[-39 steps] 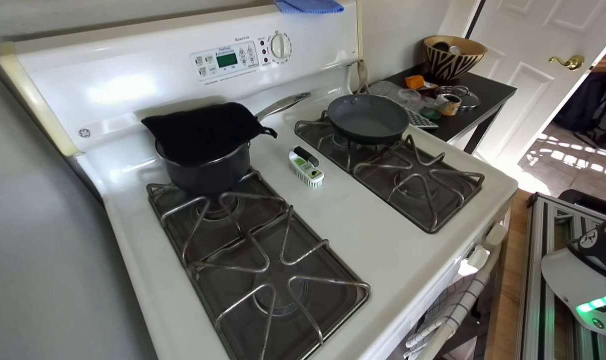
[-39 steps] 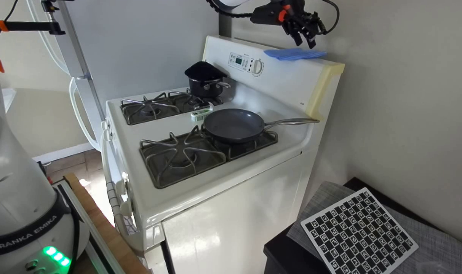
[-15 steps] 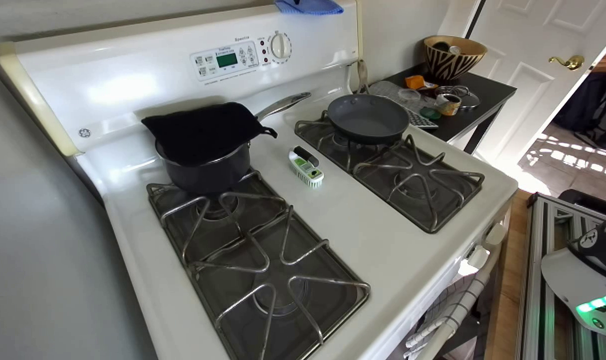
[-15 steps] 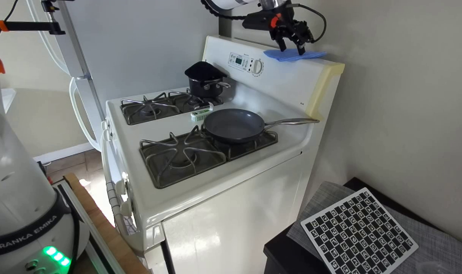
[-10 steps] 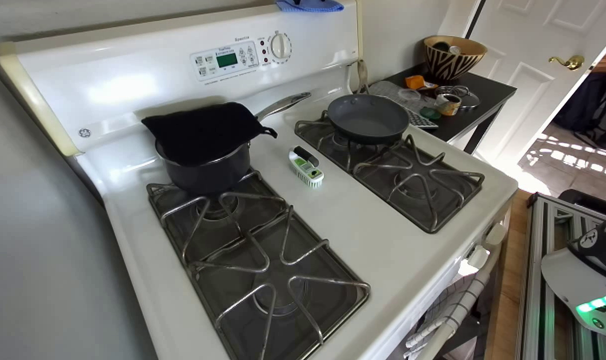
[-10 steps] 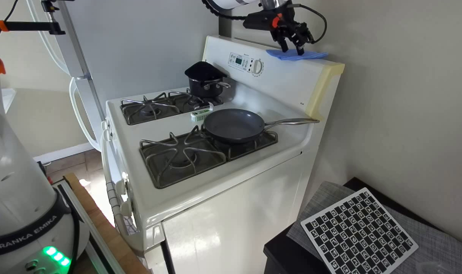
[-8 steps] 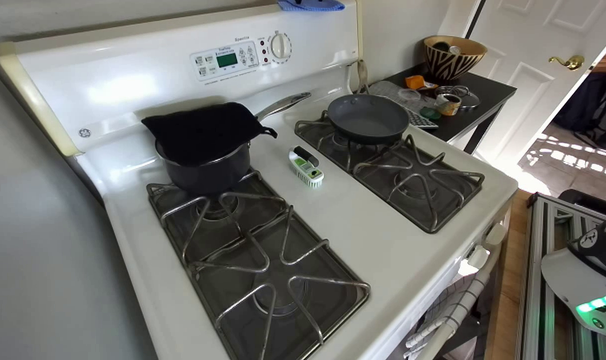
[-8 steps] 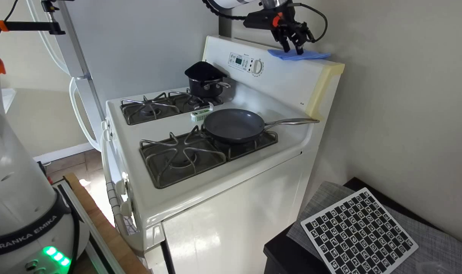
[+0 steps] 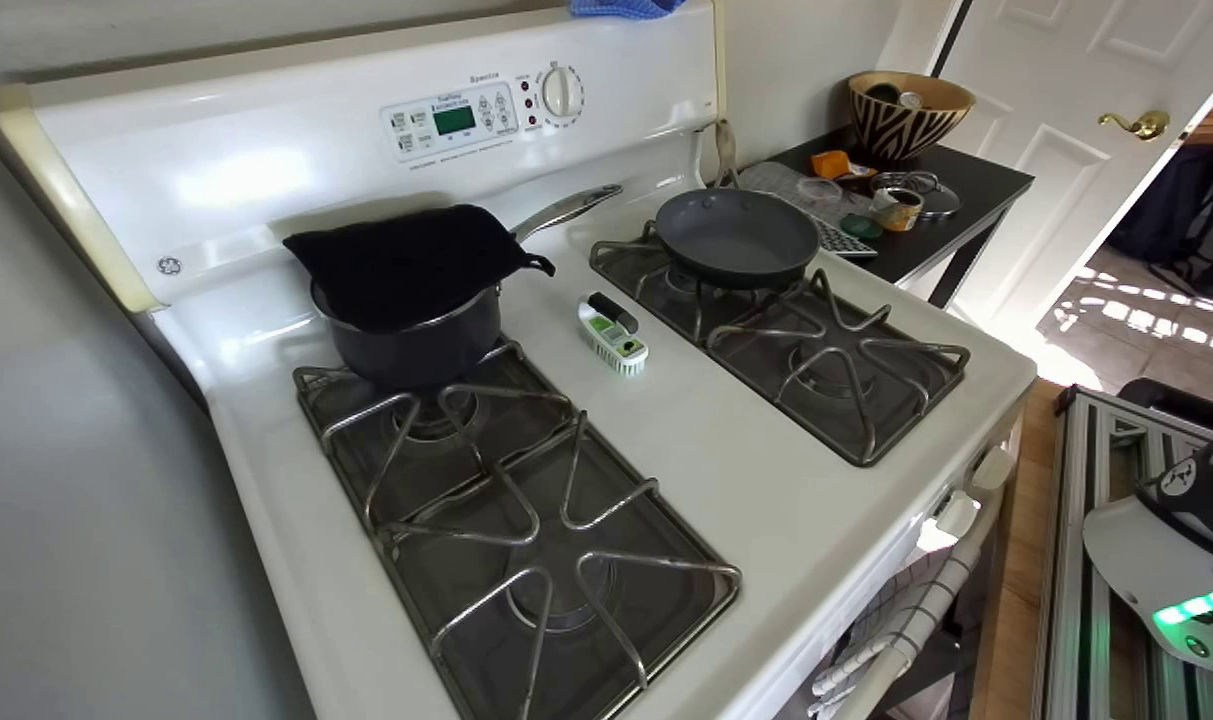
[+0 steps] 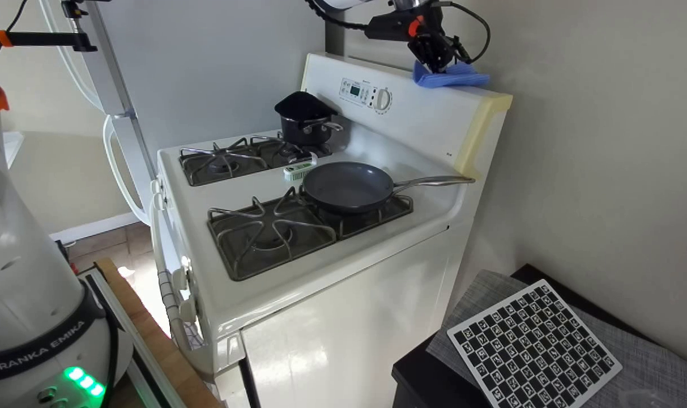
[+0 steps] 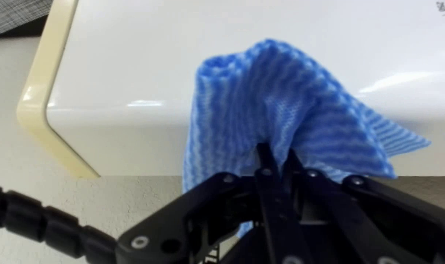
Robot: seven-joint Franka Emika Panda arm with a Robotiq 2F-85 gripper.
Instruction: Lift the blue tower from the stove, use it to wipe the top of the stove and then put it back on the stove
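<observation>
In the wrist view, the gripper (image 11: 277, 156) pinches the blue towel (image 11: 229, 106), its fingers (image 11: 263, 149) nearly together on a raised fold of striped cloth atop the tall back of the white stove (image 11: 134, 47). The blue towel looks thin, limp and light, with nothing to break and a textured weave that should resist slipping. A gathered fold near the middle seems a sound place to take hold, though the loose corners will likely droop and trail. The fingertips sink into the cloth, and the black linkage hides part of the blue towel nearest the camera.

In an exterior view, the gripper (image 10: 437, 71) stands over the bunched blue towel (image 10: 457, 75), beyond the frying pan (image 10: 349, 188). The forearm (image 10: 346, 3) is cropped at the top; whether the cloth's underside rests fully on the ledge is hard to tell.

In an exterior view, only the front edge of the blue towel (image 9: 626, 8) shows, above and to the right of the oven knob (image 9: 563, 93); the rest is cut off and the gripper is out of frame. The dark pot (image 9: 416, 345) and a green-and-white brush (image 9: 614, 338) sit below.
</observation>
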